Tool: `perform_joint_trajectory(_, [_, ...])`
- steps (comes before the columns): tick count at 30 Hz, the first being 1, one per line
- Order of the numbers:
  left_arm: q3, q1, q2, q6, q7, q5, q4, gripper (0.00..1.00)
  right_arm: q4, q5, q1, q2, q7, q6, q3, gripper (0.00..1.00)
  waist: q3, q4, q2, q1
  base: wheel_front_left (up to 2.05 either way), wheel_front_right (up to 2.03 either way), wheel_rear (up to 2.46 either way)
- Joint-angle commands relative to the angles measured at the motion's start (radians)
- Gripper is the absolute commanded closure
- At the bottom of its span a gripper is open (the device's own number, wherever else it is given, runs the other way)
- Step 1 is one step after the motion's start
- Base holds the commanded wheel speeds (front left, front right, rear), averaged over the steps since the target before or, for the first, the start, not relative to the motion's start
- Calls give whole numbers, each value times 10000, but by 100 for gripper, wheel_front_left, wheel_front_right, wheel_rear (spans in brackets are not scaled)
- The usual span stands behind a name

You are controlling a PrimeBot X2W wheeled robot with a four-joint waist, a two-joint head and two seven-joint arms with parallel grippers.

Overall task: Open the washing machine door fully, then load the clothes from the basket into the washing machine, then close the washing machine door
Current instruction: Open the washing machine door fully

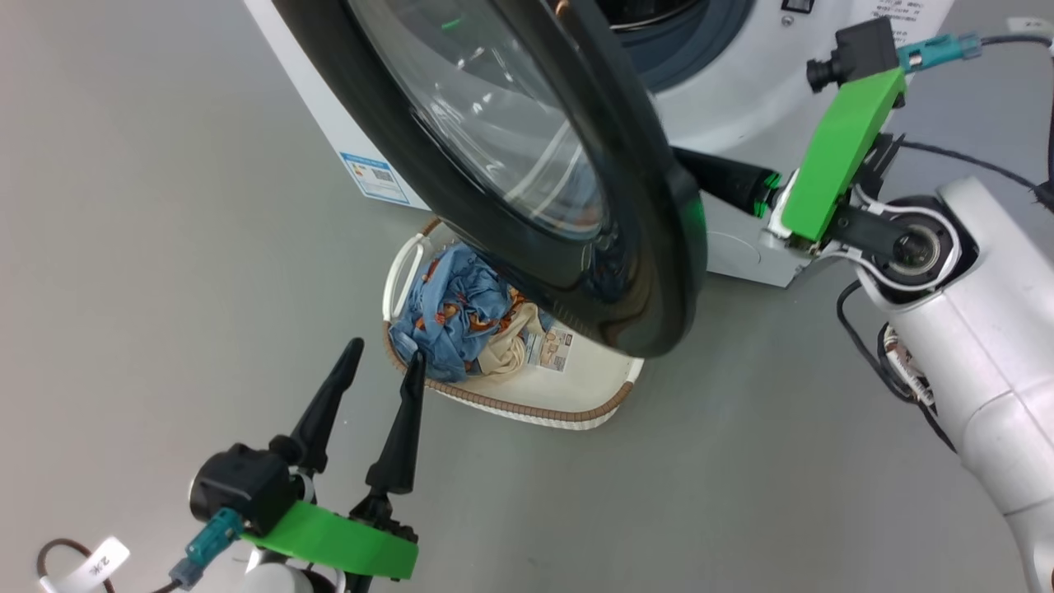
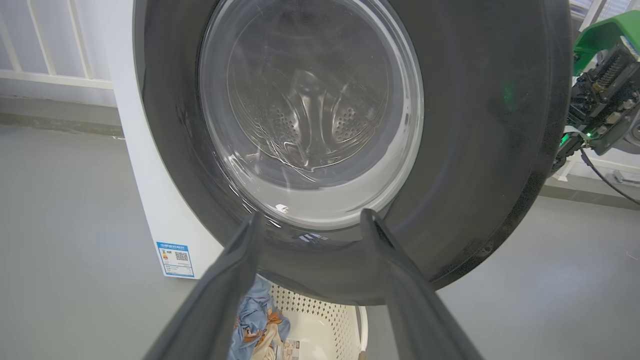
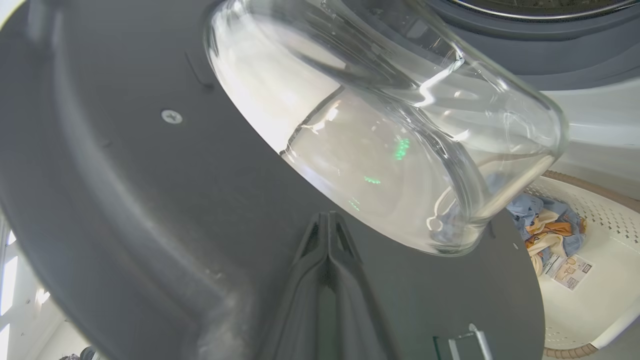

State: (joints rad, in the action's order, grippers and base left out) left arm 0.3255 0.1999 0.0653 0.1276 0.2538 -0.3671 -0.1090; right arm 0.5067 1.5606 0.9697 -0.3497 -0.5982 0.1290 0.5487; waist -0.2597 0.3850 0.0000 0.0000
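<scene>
The big white boxy front-loading washing machine (image 1: 733,115) stands on the grey floor, with a blue sticker low on its front corner and its grey rubber seal partly showing. Its large round door (image 1: 510,165), a wide glossy black rim around a bulging clear glass bowl, hangs swung partway open above the small cream-white perforated plastic basket (image 1: 535,408) with a brown woven-look rim, set on the floor just before the machine. A soft bundle of blue, orange-printed and cream clothes (image 1: 453,313) lies at the basket's left end, beside a paper label on its bottom

Looks like a robotics test lab; plain grey floor (image 1: 148,247); white washing machine (image 1: 737,111) standing freely; white railing (image 2: 55,80) along the wall.
</scene>
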Motion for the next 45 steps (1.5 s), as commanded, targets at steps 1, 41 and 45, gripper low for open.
perform_joint_trajectory(1, [-395,-52,234,31,80,72,159,0,-478,35,-273,211,-41,17,160,100,144,102,0,0,0,0,0])
perform_joint_trajectory(41, [-1946,-555,-3,31,80,333,-466,0,-1279,-20,-1828,2001,162,17,1352,100,855,1604,0,0,0,0,0])
perform_joint_trajectory(45, [-2237,-490,-35,31,80,368,-491,0,-1189,-9,-1702,2200,196,17,1431,100,781,1631,0,0,0,0,0])
